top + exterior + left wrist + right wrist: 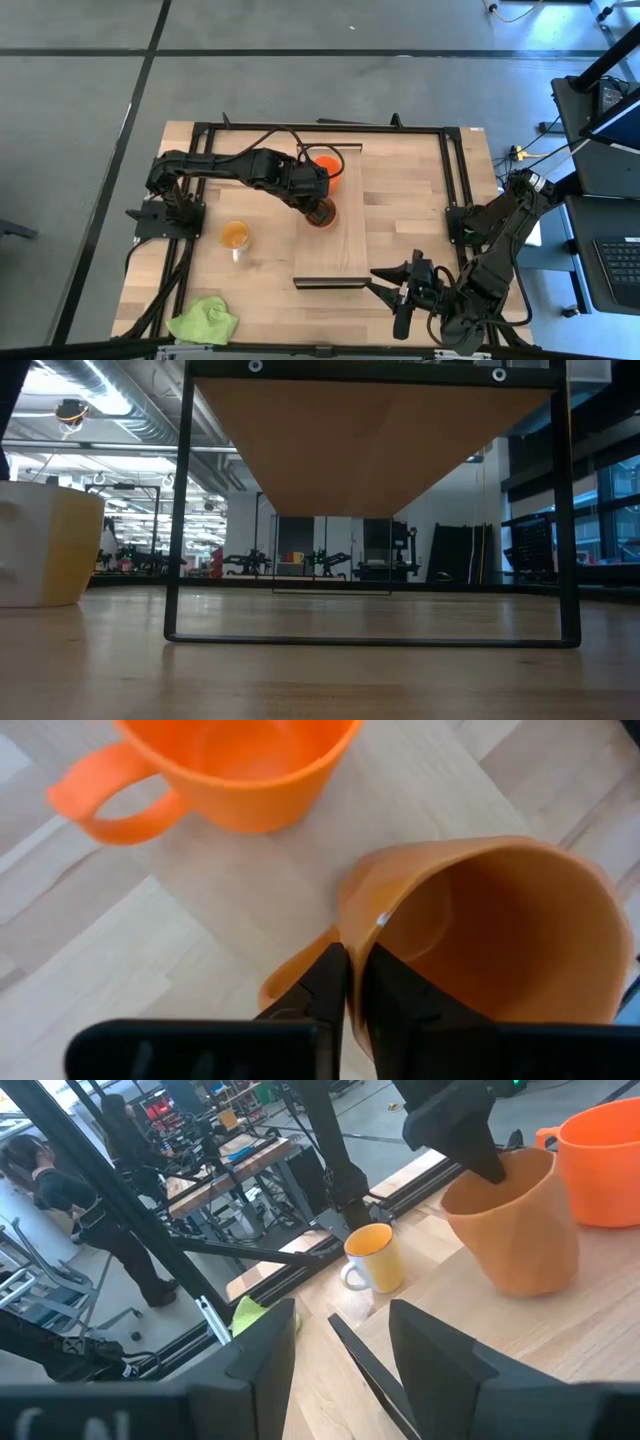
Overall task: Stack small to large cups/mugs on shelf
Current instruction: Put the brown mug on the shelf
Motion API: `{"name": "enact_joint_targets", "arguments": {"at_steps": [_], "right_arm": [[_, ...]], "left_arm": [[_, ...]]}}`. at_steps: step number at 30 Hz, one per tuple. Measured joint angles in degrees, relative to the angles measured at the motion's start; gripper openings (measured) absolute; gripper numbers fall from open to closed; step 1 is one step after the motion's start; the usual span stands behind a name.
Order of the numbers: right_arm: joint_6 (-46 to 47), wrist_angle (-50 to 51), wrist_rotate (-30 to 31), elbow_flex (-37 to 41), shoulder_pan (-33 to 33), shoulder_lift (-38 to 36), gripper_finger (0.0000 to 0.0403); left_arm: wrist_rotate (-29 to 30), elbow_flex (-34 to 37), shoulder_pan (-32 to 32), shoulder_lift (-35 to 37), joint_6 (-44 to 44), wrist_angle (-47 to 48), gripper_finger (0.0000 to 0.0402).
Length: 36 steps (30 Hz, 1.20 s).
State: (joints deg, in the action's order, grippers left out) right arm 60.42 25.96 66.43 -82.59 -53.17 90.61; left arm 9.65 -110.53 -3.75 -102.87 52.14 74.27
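Observation:
My left gripper (pixel 320 203) reaches from the table's left over the shelf (pixel 345 240), a raised light-wood board with dark end trim. It is shut on the rust-brown mug (pixel 323 214), which is tilted. The bright orange mug (pixel 327 166) stands upright just beyond it, toward the far edge. The amber-yellow cup (pixel 235 236) stands on the tabletop left of the shelf. My right gripper (pixel 400 292) waits open near the table's near right corner, touching nothing. The low view shows the shelf's underside (pixel 370 440) and the yellow cup (pixel 45 545). My left gripper pinches the rust-brown mug's wall at the rim (pixel 357 925), close beside the handle (pixel 295 975). One finger (pixel 400 1005) is inside the mug and one (pixel 325 990) outside. The fingers come from above, slanting from the table's left. The mug is tilted; whether its base touches the shelf, I cannot tell.
A lime-green cloth (pixel 205 320) lies at the table's near left corner. A dark metal frame (pixel 450 170) runs around the tabletop, and the shelf stands on its own thin legs (pixel 178 510). People stand in the room beyond the table (pixel 130 1230).

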Motion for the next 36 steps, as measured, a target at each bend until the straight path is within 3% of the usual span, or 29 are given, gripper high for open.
{"name": "enact_joint_targets", "arguments": {"at_steps": [36], "right_arm": [[1.3, 1.8, 0.0, 0.0, 0.0, 0.0, 0.0165]], "left_arm": [[-0.3, 0.0, 0.2, 0.2, -3.3, -3.7, 0.0053]]}}
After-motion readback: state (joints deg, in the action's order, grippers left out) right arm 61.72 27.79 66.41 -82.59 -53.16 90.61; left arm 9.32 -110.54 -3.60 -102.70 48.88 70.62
